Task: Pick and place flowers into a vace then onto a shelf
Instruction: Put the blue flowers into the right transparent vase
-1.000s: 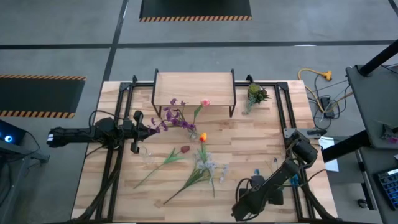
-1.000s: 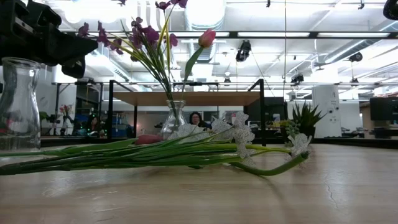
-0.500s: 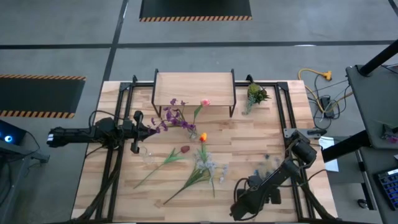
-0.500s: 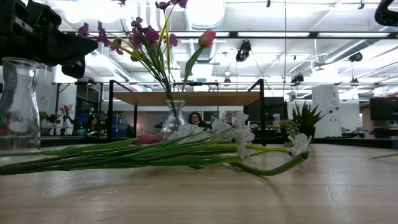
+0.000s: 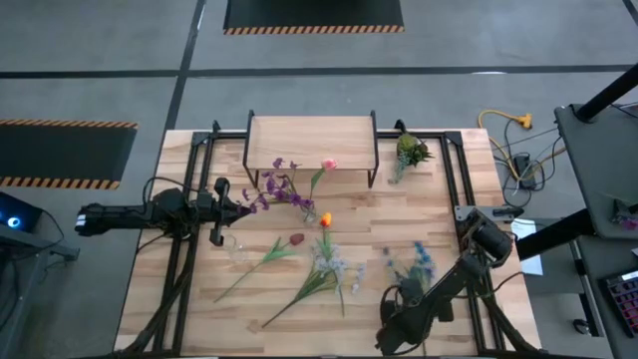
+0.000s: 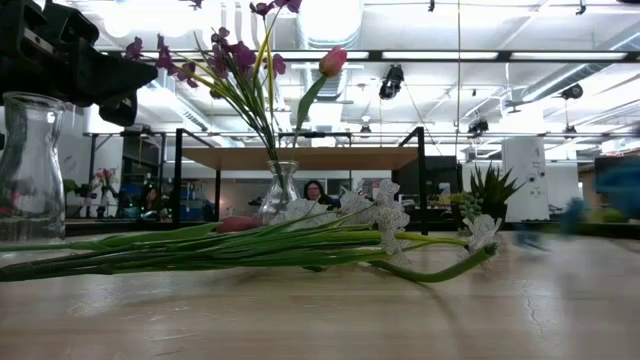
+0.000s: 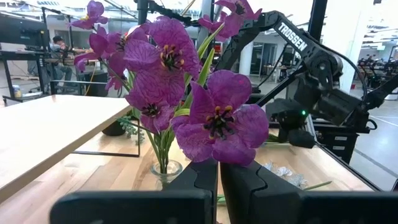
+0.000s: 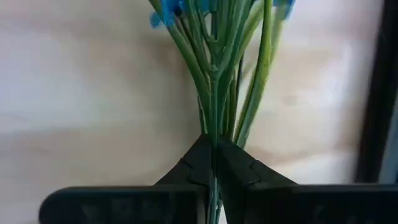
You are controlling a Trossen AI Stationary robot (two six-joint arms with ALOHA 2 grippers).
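My right gripper (image 5: 403, 292) is at the table's near right, shut on a blue flower (image 5: 419, 257) whose heads point toward the far edge. My left gripper (image 5: 246, 202) is shut, level, at the purple flowers (image 7: 211, 121) standing with a pink one (image 5: 329, 165) in a glass vase (image 5: 310, 212). Dark red (image 5: 296, 240), orange (image 5: 325, 220) and whitish (image 5: 334, 264) flowers lie flat on the table. The shelf (image 5: 311, 143) stands at the far middle. My left gripper's shut fingertips (image 7: 208, 177) sit just under a purple flower head; I cannot tell whether they touch it. My right gripper pinches the blue flower's bunched green stems (image 8: 214, 127) between its two fingers. The fingers lie along the stems, and the heads (image 8: 166, 11) reach out past the fingertips.
An empty glass vase (image 5: 235, 245) stands near my left gripper and shows large at the left of the low view (image 6: 30, 165). A green leafy sprig (image 5: 409, 152) stands right of the shelf. Black frame rails (image 5: 454, 179) run along the table's sides.
My right gripper has swung with the blue flower. The flower's heads, mostly hidden by the arm before, now show spread out toward the far edge. They pass as a blur at the right of the low view.
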